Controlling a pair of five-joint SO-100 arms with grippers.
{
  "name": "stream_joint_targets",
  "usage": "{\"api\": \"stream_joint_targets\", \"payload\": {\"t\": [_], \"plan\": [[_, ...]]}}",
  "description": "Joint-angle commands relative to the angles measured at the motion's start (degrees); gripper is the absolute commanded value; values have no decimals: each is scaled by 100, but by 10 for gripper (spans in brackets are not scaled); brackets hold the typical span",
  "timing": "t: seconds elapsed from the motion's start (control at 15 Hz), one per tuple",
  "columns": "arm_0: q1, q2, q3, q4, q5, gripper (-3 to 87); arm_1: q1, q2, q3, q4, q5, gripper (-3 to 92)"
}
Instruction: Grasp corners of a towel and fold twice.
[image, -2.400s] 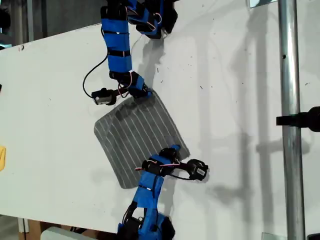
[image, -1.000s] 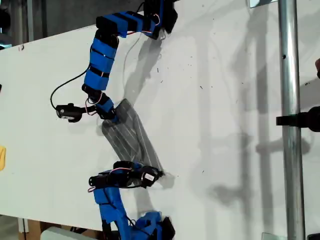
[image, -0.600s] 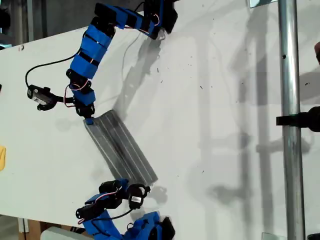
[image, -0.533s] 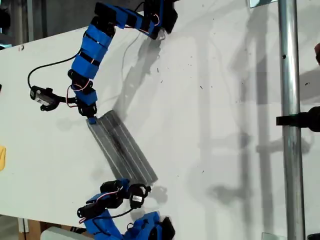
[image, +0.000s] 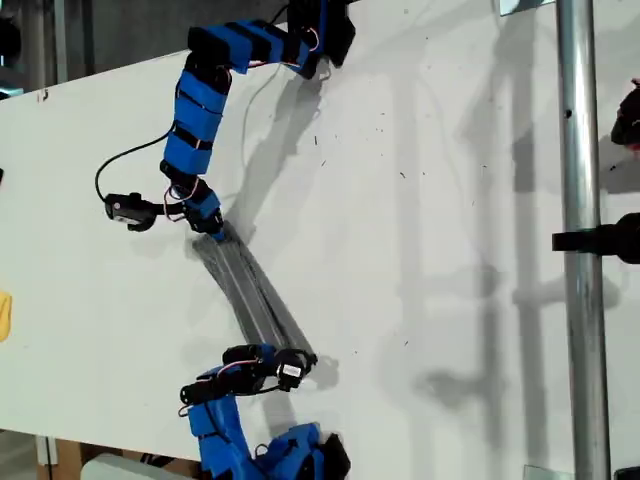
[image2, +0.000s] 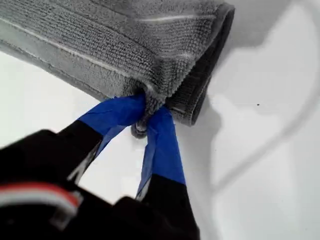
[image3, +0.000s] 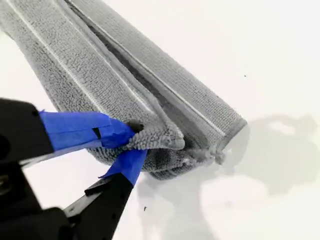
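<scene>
Grey terry towel (image: 252, 295) soft, limp, bunched; my first gripper (image2: 145, 116) and my second gripper (image3: 129, 140) each pinched tight on corners, best hold

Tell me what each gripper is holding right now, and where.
Both hold the towel: my first gripper pinches the cloth's edge at one end, my second gripper a corner at another.

1 towel (image: 252, 292), 2 grippers, 1 yellow obj (image: 4, 316).
</scene>
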Motion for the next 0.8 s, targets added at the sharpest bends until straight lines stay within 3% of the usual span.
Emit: {"api": "stream_joint_targets", "payload": {"t": [0.0, 0.2, 0.4, 0.53, 0.67, 0.73], "plan": [[193, -264, -132, -9, -35, 59, 185, -264, -448, -97, 53, -3], [431, -272, -492, 624, -88, 178, 387, -993, -1134, -70, 53, -3], [1072, -158, -1011, 1556, -290, 206, 589, -993, -1230, 193, 70, 155], [1995, 1063, -800, 1573, -958, 205, 738, -501, -1090, 1116, 62, 242], [2663, 2839, -18, 1547, -1793, 190, 940, 914, 308, 1283, 70, 262], [2874, 3911, 686, 1477, -2268, 134, 1037, 1854, 1187, 1283, 88, 283]]}}
